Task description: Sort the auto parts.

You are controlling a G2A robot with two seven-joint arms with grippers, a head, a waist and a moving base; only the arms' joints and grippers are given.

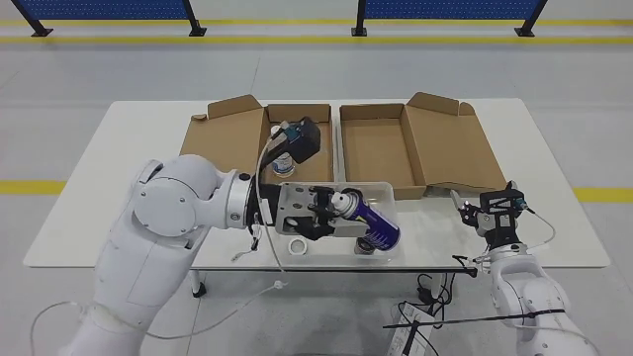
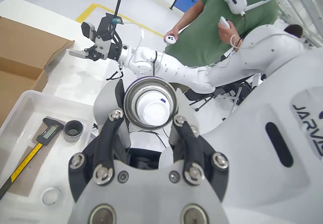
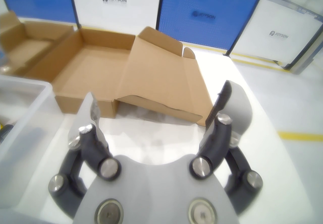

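My left gripper [image 1: 341, 208] is shut on a blue spray can [image 1: 374, 222], held tilted above the near right part of the white tray [image 1: 384, 192]. In the left wrist view the can's metal end [image 2: 150, 106] faces me between the two fingers [image 2: 118, 98]. The tray [image 2: 15, 106] holds a digital caliper [image 2: 37, 144] and a short black sleeve [image 2: 73, 130]. My right gripper [image 3: 159, 95] is open and empty over the table, right of the tray and near the right cardboard box [image 3: 93, 68]; it also shows in the top view [image 1: 490, 208] and in the left wrist view [image 2: 80, 53].
Two open cardboard boxes stand side by side at the back; the left box [image 1: 232, 138] holds a small can-like part [image 1: 284, 165], while nothing lies in the right box [image 1: 376, 148]. A white ring [image 1: 297, 247] lies in the near left part of the tray.
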